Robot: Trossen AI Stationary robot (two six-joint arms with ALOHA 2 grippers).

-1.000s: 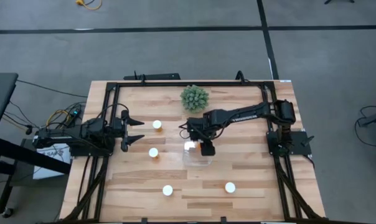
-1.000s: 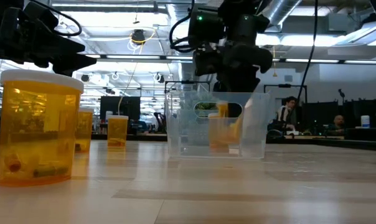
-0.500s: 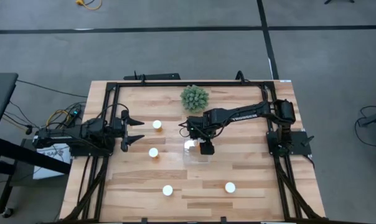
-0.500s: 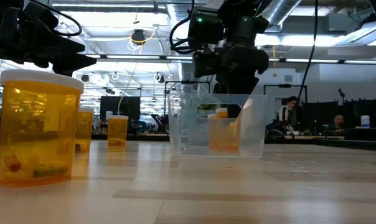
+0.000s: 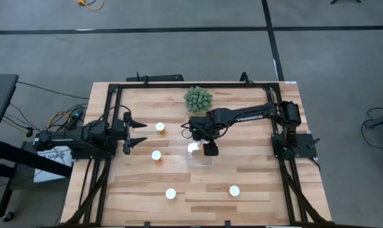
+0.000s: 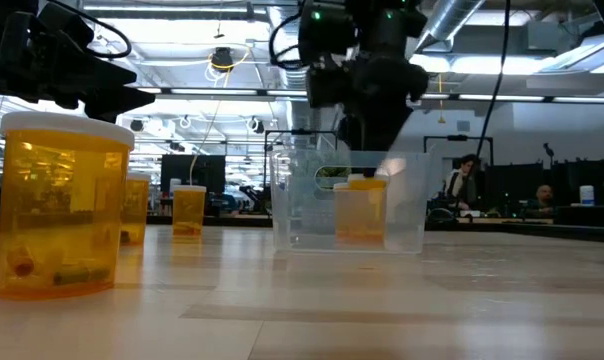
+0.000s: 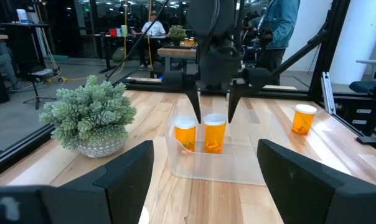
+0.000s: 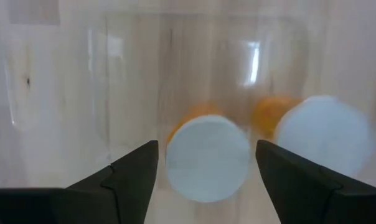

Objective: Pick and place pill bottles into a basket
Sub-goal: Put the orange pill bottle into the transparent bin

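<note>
Basket [image 7: 213, 163]: clear bin, set near the table's [image 5: 255, 171] middle, just in front of the plant [image 5: 198, 99]. Two bottles [image 7: 214, 134] are held upright inside it, side by side, white caps up; both are seen from above in the right wrist view [image 8: 208, 158].

Right gripper [image 7: 213, 112]: held directly above the basket, fingers spread apart and pointing down, the tips level with the caps of the two bottles; nothing is gripped.

Left gripper [image 5: 137, 132]: parked at the table's left edge, jaws open, nothing between them.

Loose bottles: four are left standing on the table. One [image 5: 160, 126] is placed just beside the left gripper, one [image 5: 156, 155] just below it, one [image 5: 170, 194] near the front edge at left, one [image 5: 234, 190] near the front edge at right.
</note>
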